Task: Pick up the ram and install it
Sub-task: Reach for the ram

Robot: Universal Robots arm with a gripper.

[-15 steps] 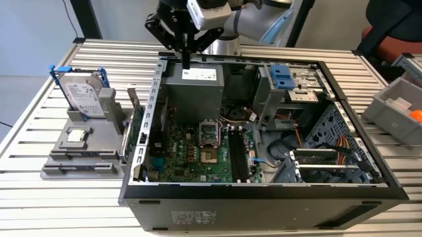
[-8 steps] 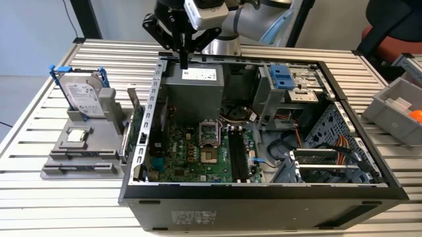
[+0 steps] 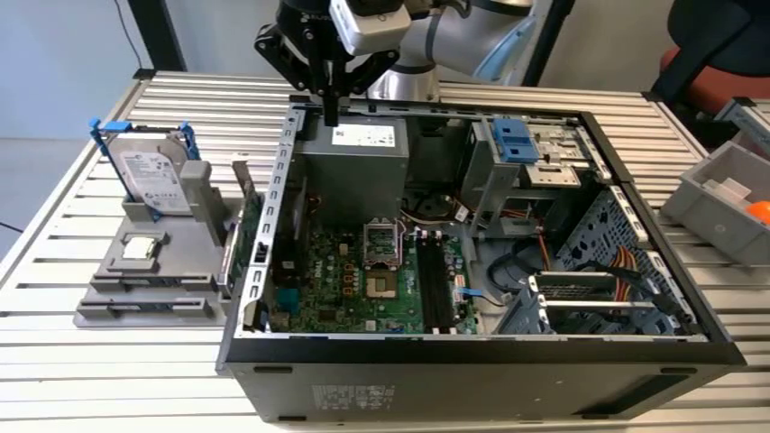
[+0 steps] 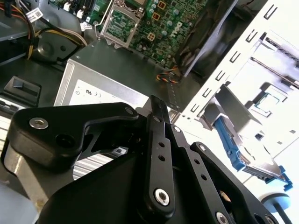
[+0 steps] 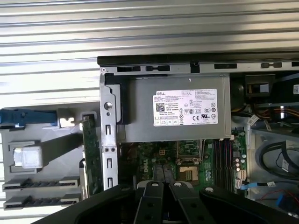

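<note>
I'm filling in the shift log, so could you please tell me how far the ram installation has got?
Done: nothing clearly; the long black memory slots look unfilled, though that is hard to judge. In hand: nothing; the black two-fingered gripper hangs shut and empty above the grey metal power supply box. Left: both picking up the ram and seating it.

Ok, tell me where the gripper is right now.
In the exterior view the gripper hangs just above the power supply, over the open case's far corner on the exterior view's left.
</note>
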